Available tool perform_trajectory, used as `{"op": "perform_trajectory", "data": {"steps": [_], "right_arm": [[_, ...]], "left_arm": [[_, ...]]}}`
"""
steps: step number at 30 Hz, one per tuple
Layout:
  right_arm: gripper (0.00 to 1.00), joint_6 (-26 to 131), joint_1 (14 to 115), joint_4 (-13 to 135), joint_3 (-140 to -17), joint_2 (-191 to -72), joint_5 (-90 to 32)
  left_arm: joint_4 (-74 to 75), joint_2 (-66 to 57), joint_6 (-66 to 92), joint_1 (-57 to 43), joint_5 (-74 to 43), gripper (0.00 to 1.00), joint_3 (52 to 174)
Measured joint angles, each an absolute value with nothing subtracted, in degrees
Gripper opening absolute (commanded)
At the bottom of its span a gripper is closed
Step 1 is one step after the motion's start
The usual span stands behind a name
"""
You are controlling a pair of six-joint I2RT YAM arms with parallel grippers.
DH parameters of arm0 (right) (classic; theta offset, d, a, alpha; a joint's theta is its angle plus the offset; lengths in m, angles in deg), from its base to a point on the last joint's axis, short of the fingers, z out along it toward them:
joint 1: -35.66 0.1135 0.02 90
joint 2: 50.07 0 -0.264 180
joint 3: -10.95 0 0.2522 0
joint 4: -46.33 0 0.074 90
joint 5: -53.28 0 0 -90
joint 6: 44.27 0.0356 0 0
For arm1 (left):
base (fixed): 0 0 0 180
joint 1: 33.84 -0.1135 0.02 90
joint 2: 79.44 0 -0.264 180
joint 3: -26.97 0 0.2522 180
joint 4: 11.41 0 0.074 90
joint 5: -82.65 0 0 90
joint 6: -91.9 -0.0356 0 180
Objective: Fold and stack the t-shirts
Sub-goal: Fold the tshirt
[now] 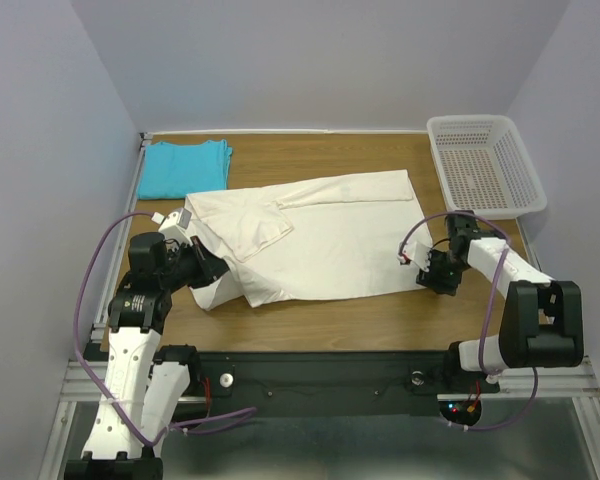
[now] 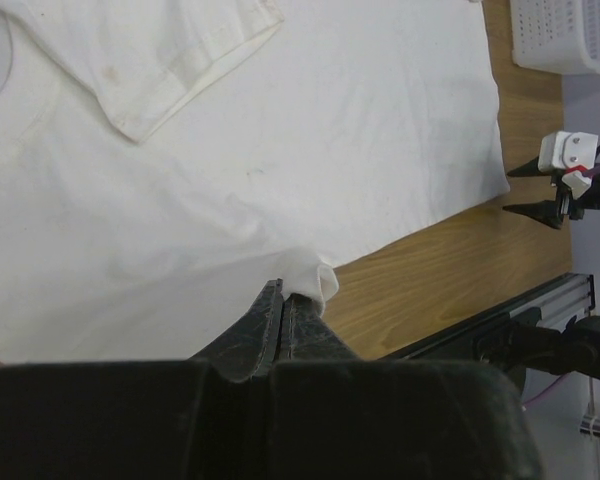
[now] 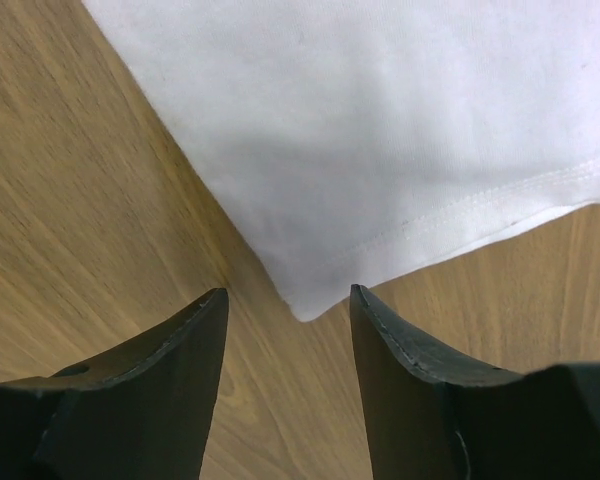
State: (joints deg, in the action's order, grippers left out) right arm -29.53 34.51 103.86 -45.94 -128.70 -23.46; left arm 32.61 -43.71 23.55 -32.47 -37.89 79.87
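Observation:
The cream t-shirt [image 1: 320,235] lies spread across the middle of the wooden table, one sleeve folded over its upper left. The turquoise t-shirt [image 1: 185,167] lies folded at the far left corner. My left gripper [image 1: 212,283] is shut on the cream shirt's near-left edge; the pinched cloth bunches at the fingertips in the left wrist view [image 2: 310,277]. My right gripper [image 1: 427,272] is open just above the table, its jaws either side of the shirt's near-right corner [image 3: 305,305], not touching it.
A white perforated basket [image 1: 483,163] stands at the far right of the table. Bare wood [image 1: 380,320] runs along the front edge beside a black rail. The right gripper also shows in the left wrist view [image 2: 540,190].

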Motion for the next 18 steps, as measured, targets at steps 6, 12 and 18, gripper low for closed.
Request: {"op": "perform_trajectory", "data": {"steps": [6,12,18], "right_arm": [[0.41,-29.5,34.5,102.6,-45.9,-130.4,-22.8],[0.09,-28.8,34.5,100.8,-45.5,-130.7,-22.7],[0.01,-27.5,33.2,99.9,-45.5,-129.8,-21.7]], "left_arm": [[32.6,-43.7,23.6,-32.5,-38.0,0.0,79.9],[32.6,-43.7,23.5,-32.5,-37.9,0.0,79.9],[32.8,-43.7,23.5,-32.5,-37.2,0.0,79.9]]}}
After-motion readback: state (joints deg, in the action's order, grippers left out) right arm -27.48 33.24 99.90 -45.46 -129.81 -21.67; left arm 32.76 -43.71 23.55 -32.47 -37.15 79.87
